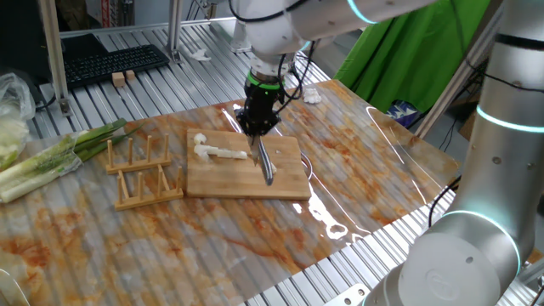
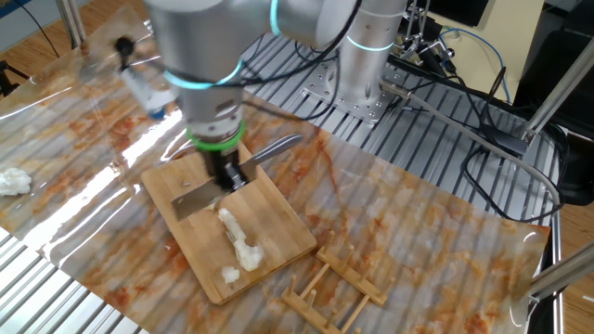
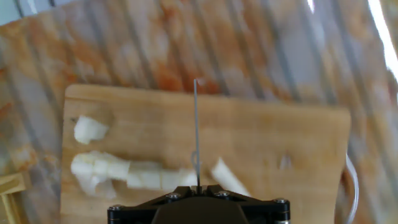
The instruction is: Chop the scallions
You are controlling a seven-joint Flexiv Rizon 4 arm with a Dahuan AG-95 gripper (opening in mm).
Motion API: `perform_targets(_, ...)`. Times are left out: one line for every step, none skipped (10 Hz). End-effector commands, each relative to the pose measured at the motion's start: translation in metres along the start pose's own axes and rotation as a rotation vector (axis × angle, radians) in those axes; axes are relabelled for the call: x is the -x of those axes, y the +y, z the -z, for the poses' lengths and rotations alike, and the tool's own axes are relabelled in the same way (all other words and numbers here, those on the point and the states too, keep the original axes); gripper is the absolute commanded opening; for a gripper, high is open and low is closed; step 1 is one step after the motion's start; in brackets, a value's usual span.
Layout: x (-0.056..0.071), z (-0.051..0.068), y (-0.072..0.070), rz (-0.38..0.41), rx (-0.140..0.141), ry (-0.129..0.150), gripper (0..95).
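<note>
The scallions (image 1: 219,152) lie on the wooden board (image 1: 289,183) as a pale white stalk with cut segments at its left end. They also show in the other fixed view (image 2: 238,243) and in the hand view (image 3: 118,171), with one cut piece (image 3: 227,176) lying to the right of the blade. My gripper (image 1: 258,125) is shut on the grey knife (image 1: 266,164). The blade (image 3: 196,130) stands edge-on over the board, just right of the stalk's end. In the other fixed view the gripper (image 2: 225,173) holds the knife (image 2: 197,198) above the board (image 2: 278,209).
A wooden rack (image 1: 140,170) stands left of the board. A bunch of thick green-and-white stalks (image 1: 59,155) lies at the far left. White crumpled bits lie on the table (image 1: 312,95) (image 2: 13,180). A keyboard (image 1: 106,61) is at the back.
</note>
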State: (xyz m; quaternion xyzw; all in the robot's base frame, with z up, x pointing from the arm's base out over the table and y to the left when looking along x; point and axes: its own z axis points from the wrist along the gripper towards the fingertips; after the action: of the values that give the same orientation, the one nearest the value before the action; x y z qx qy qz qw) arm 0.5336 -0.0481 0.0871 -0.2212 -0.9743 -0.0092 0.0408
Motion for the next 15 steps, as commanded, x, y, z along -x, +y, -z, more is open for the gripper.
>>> perform_targets(-0.012,0.002,0.000,-0.037,0.003,0.018,0.0)
perform_targets(-0.012,0.002,0.000,-0.006,0.002,0.016,0.0)
perform_targets(-0.011,0.001,0.001,0.023,0.007,0.019,0.0)
perform_targets(-0.011,0.001,0.001,0.067,0.012,0.024,0.0)
perform_targets(-0.011,0.001,0.001,0.107,0.033,0.028,0.0)
perform_targets(-0.011,0.001,0.001,0.120,0.040,0.030,0.0)
perform_targets(-0.008,0.002,0.004,0.158,0.046,0.026,0.0)
perform_targets(-0.007,0.005,0.006,0.186,0.048,0.013,0.0)
perform_targets(-0.010,0.014,0.008,0.214,0.048,0.007,0.0)
perform_targets(-0.012,0.018,0.009,0.223,0.044,-0.001,0.0)
perform_targets(-0.014,0.023,0.011,0.236,0.055,-0.029,0.0)
perform_targets(-0.016,0.027,0.011,0.248,0.071,-0.043,0.0)
perform_targets(-0.017,0.030,0.010,0.277,0.110,-0.051,0.0)
perform_targets(-0.018,0.031,0.009,0.300,0.137,-0.077,0.0)
perform_targets(-0.019,0.033,0.008,0.308,0.163,-0.082,0.0)
